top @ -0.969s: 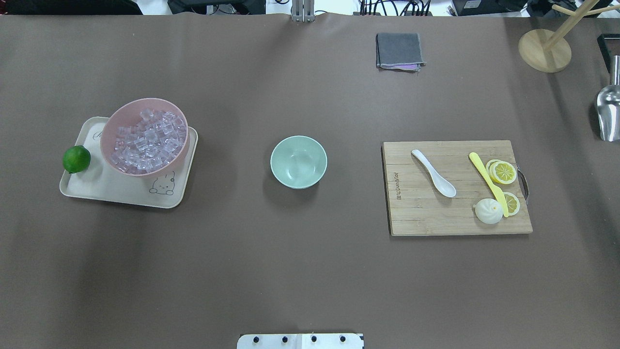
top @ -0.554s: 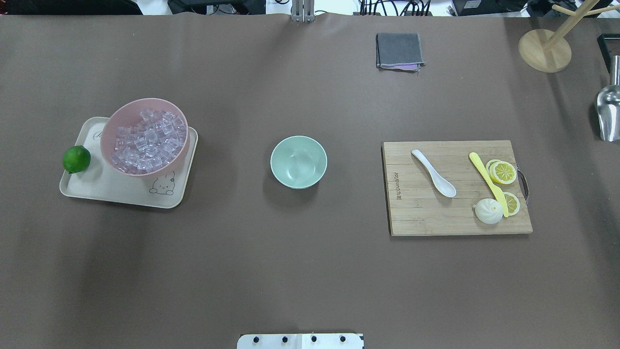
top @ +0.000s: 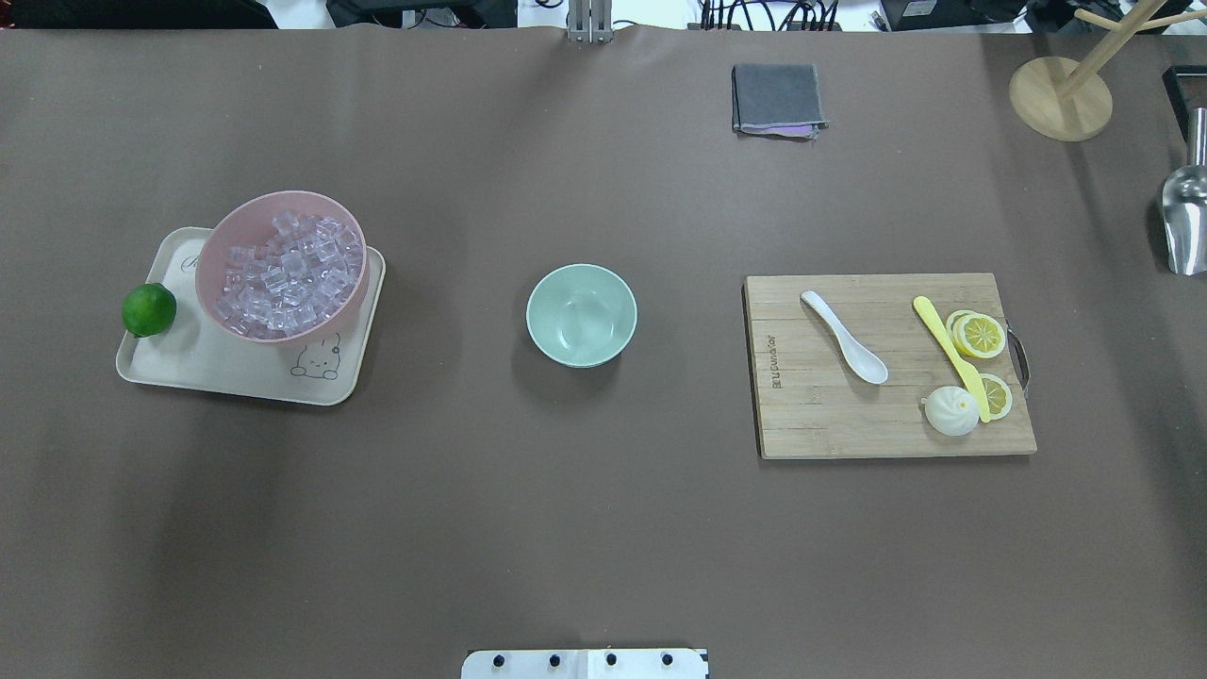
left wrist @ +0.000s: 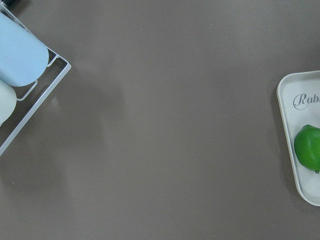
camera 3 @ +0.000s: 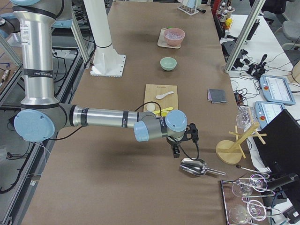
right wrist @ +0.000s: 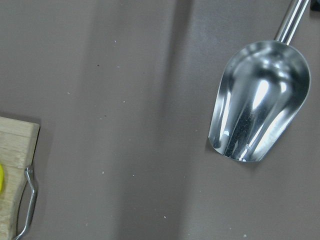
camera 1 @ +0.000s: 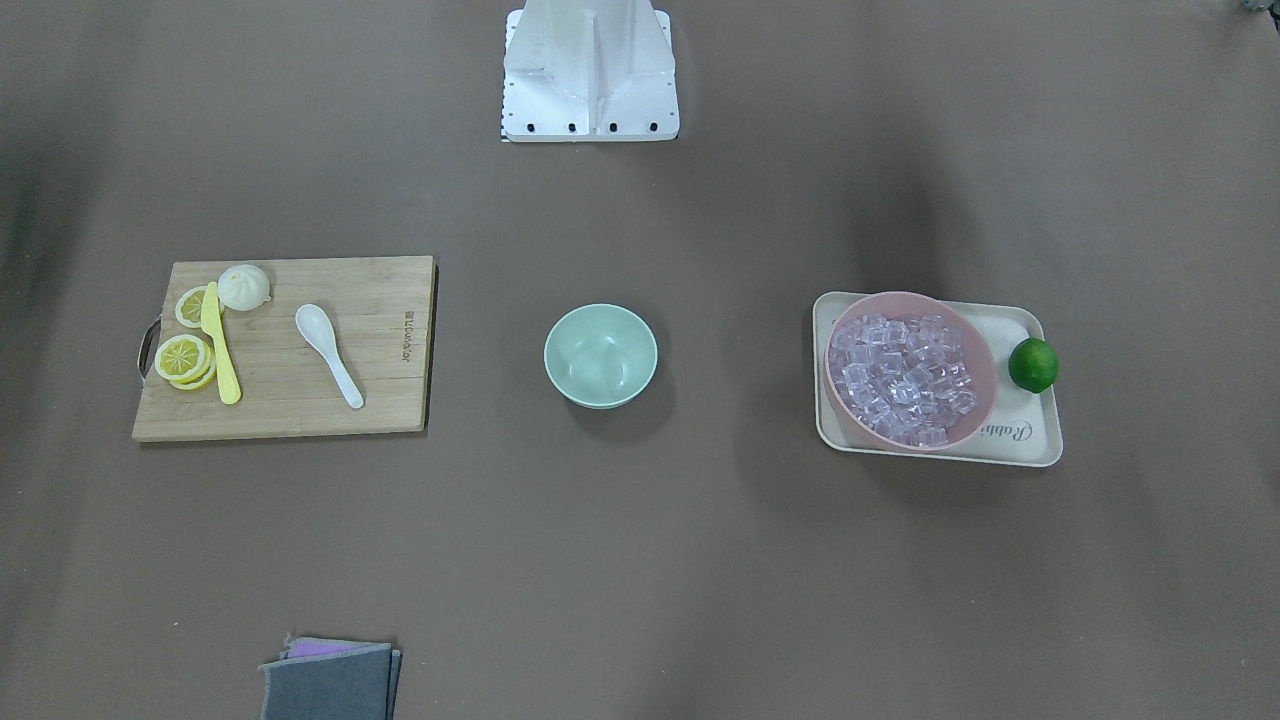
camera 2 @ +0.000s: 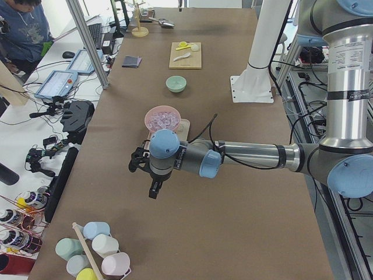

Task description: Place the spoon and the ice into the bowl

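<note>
The white spoon (top: 844, 337) lies on a wooden cutting board (top: 820, 424) on the right. The empty mint-green bowl (top: 581, 314) stands mid-table. Clear ice cubes (top: 288, 273) fill a pink bowl (top: 211, 269) on a cream tray (top: 236, 382) on the left. Neither gripper shows in the overhead or front views. In the exterior left view my left gripper (camera 2: 153, 190) hangs over bare table short of the tray. In the exterior right view my right gripper (camera 3: 176, 151) hangs between the board and a metal scoop (camera 3: 194, 167). I cannot tell whether either is open or shut.
A lime (top: 149, 309) sits at the tray's left edge. A yellow knife (top: 948, 354), lemon slices (top: 979, 334) and a bun (top: 950, 411) share the board. A grey cloth (top: 777, 98) and a wooden stand (top: 1060, 97) are at the back. A cup rack (left wrist: 20, 75) lies left.
</note>
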You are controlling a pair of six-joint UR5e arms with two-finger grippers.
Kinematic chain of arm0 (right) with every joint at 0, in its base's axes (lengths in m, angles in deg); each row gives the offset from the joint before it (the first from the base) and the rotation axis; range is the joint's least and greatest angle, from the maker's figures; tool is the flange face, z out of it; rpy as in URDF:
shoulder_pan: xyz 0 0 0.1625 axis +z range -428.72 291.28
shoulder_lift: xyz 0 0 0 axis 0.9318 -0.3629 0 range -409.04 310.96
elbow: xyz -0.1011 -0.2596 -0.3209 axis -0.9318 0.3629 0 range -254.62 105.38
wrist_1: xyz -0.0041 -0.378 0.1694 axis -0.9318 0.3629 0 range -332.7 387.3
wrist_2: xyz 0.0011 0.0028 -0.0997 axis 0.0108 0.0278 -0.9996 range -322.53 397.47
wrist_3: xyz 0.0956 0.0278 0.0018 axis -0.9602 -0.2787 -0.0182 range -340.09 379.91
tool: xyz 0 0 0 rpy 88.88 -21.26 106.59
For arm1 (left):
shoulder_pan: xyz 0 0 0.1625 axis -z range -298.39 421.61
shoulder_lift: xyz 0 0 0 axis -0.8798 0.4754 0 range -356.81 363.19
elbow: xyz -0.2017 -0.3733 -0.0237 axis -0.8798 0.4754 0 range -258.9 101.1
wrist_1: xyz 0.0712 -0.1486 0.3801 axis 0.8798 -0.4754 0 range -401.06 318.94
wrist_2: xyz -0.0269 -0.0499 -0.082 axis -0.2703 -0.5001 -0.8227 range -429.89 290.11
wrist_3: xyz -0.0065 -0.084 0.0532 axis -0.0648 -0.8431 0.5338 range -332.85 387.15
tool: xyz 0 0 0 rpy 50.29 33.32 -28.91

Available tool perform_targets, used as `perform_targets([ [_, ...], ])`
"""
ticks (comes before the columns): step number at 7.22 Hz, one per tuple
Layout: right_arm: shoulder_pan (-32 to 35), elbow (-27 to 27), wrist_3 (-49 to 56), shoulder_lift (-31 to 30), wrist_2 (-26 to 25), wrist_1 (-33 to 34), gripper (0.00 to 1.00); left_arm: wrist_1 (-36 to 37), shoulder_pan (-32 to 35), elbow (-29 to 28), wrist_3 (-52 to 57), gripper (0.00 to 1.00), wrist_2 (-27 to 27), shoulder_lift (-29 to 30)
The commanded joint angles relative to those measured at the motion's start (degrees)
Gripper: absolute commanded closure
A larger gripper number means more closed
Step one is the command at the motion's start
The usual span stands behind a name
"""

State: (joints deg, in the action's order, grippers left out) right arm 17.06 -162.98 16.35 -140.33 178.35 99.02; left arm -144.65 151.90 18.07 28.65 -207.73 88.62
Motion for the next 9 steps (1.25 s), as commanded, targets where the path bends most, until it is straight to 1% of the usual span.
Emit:
perform_targets([
  [1, -1.0, -1.9, -3.2, 0.1, 0.5, -1.2, 0.0, 0.1, -1.5, 2.2, -2.4, 0.02, -1.0, 0.3],
  [2, -2.8, -4.3, -8.3, 0.1, 0.4, -1.2, 0.0, 0.1, -3.2, 6.2, -10.6, 0.02, -1.1, 0.4],
  [3, -7.2, -7.5, -18.7, 0.7, -0.2, -1.3, 0.0, 0.1, -6.1, 9.2, -17.3, 0.02, -0.9, 0.5],
  [4, -10.7, -10.8, -24.4, 1.2, -1.8, -1.3, 0.0, 0.1, -8.0, 11.0, -22.6, 0.02, -0.8, 1.6],
  [5, -12.5, -13.3, -27.3, 1.2, -3.3, -1.3, 0.0, 0.1, -10.7, 11.1, -26.9, 0.02, -0.4, 4.6],
  [6, -16.3, -15.3, -28.0, 1.5, -6.0, -1.3, 0.0, 0.1, -13.5, 11.1, -32.6, 0.02, 0.5, 6.9],
  [7, -19.7, -16.2, -32.9, 3.3, -8.1, -1.3, 0.0, 0.1, -17.0, 11.3, -37.7, 0.02, 2.6, 9.3],
  [8, -23.7, -16.2, -34.7, 6.0, -10.2, -1.3, 0.02, 0.1, -21.2, 11.3, -40.8, 0.02, 4.8, 11.8],
  [9, -28.6, -16.2, -36.1, 8.7, -14.3, -1.3, 0.06, 0.2, -25.0, 11.2, -43.9, 0.03, 8.2, 13.8],
])
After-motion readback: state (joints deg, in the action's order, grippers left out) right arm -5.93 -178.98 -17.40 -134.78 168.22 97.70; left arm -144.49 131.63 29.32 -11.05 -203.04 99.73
